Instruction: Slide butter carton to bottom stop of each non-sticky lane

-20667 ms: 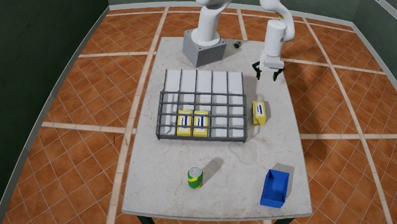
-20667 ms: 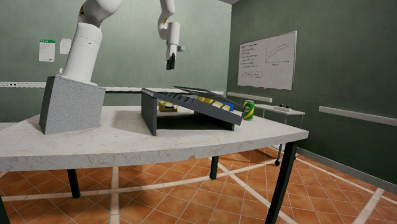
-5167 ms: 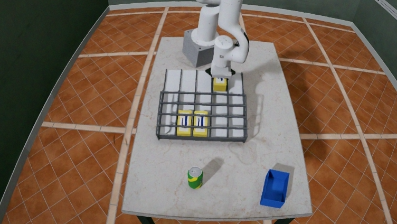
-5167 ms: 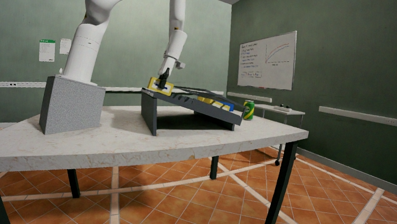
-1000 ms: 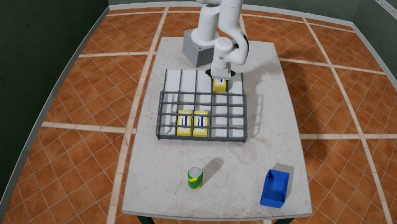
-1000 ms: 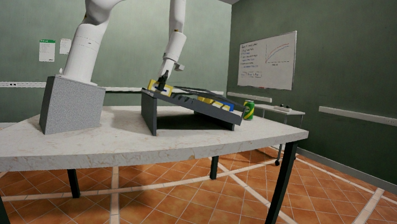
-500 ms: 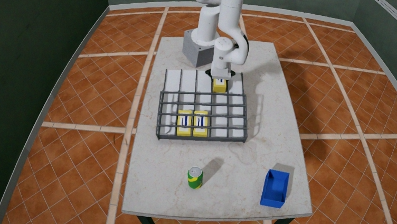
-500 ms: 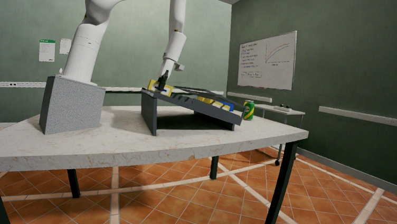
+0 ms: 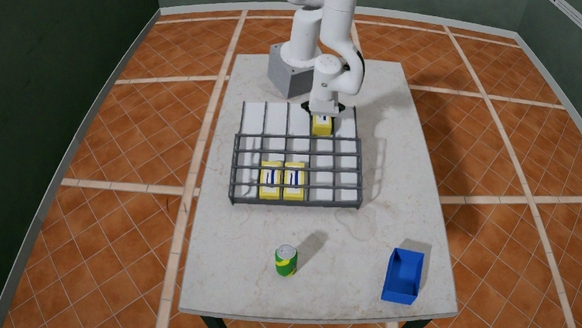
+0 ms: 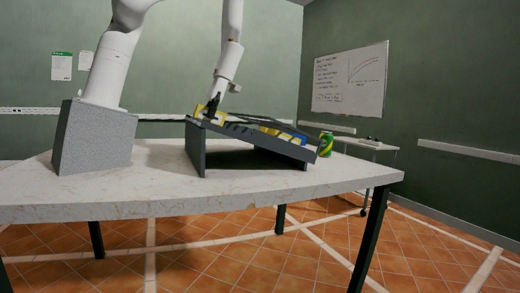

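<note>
The grey sloped shelf (image 9: 296, 156) has five white lanes under a bar grid. Two yellow butter cartons (image 9: 270, 179) (image 9: 294, 180) lie side by side at the bottom stop, in the second and third lanes from the left. The third butter carton (image 9: 322, 125) lies at the top of the fourth lane. My gripper (image 9: 323, 116) points down over it, with its fingers open on either side of the carton. In the side view the gripper (image 10: 212, 105) stands at the carton (image 10: 205, 113) on the high end of the shelf (image 10: 251, 136).
A green soda can (image 9: 285, 261) stands in front of the shelf. A blue bin (image 9: 402, 276) sits at the front right corner of the table. The robot's grey base block (image 9: 287, 75) is behind the shelf.
</note>
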You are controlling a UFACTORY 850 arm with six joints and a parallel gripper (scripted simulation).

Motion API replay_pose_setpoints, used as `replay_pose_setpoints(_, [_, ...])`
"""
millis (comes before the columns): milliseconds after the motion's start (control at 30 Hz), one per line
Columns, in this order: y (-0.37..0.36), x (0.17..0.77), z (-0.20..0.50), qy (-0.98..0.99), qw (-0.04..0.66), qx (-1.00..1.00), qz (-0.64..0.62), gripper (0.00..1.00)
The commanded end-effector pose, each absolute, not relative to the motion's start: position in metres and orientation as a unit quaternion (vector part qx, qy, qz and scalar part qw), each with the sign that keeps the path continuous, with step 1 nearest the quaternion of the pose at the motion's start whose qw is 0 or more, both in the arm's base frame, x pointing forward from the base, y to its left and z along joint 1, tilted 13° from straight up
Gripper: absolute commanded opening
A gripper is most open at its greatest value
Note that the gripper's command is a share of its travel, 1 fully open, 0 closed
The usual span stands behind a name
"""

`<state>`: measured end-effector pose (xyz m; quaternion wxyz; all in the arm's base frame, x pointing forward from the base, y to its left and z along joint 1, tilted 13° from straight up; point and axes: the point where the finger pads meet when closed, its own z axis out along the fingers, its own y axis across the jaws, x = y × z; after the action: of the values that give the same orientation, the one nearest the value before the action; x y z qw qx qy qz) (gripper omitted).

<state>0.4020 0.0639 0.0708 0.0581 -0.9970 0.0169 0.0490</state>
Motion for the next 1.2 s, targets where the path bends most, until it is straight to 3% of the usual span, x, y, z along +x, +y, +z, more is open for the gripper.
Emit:
replay_pose_setpoints(0, [0.0639, 0.4026, 0.0712, 0.017, 0.058, -0.997, 0.048, 0.8])
replay_pose_setpoints(1167, [0.0639, 0.4026, 0.0712, 0.017, 0.058, -0.997, 0.048, 0.83])
